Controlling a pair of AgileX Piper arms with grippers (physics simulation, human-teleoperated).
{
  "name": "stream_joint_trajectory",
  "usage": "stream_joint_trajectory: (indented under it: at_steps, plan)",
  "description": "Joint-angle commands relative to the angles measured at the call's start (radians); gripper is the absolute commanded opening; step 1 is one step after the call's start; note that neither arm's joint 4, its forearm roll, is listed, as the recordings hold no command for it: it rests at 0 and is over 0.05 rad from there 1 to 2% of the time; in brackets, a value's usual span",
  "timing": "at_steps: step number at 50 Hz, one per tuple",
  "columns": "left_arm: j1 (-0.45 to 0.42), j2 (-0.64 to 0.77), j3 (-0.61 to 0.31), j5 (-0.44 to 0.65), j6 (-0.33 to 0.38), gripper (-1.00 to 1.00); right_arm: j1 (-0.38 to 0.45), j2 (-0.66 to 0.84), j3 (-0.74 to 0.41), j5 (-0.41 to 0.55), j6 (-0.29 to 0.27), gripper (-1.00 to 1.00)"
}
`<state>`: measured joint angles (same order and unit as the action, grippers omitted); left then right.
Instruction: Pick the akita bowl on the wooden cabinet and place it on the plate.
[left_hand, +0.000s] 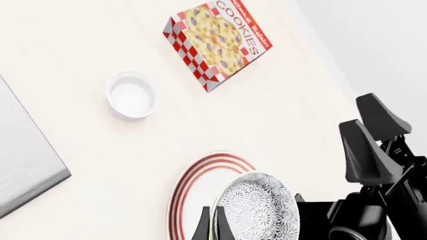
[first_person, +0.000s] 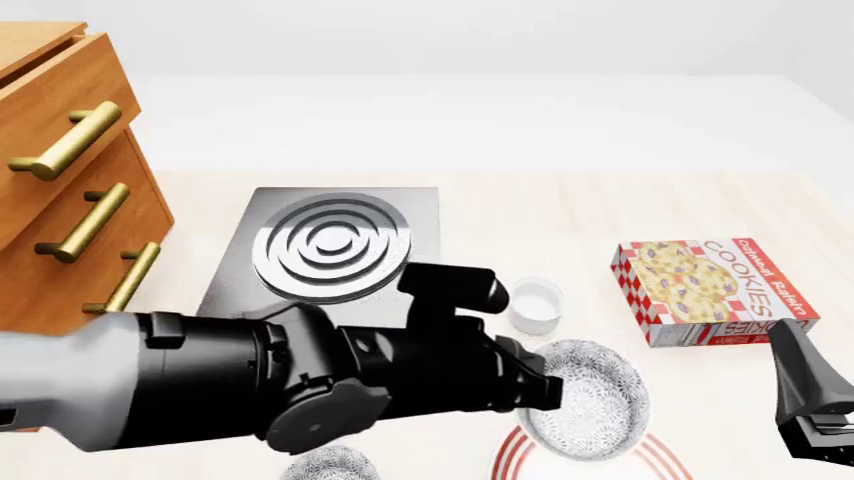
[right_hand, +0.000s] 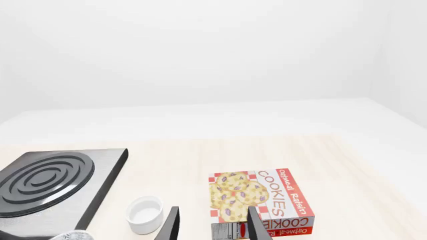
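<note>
Above the plate (left_hand: 193, 192), left gripper (left_hand: 213, 227) pinches the akita bowl (left_hand: 260, 207) rim.

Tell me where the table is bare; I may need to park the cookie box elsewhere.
Bare tabletop lies behind the cookie box and the stove plate, toward the far edge, and between those two beyond the white cup. Near the plate it is crowded: the left gripper holds the akita bowl there.
</note>
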<state>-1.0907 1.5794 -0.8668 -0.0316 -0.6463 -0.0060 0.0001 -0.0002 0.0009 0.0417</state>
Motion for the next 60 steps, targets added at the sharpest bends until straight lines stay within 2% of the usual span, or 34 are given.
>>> stream_joint_trajectory:
  at_steps: [1, 60]
  plan:
    - [-0.003, 0.016, -0.009, -0.009, -0.001, -1.0, 0.0, 0.0, 0.0, 0.0, 0.0, 1.0]
    - [-0.019, 0.125, -0.029, -0.055, -0.032, -1.0, 0.0, 0.0, 0.0, 0.0, 0.0, 1.0]
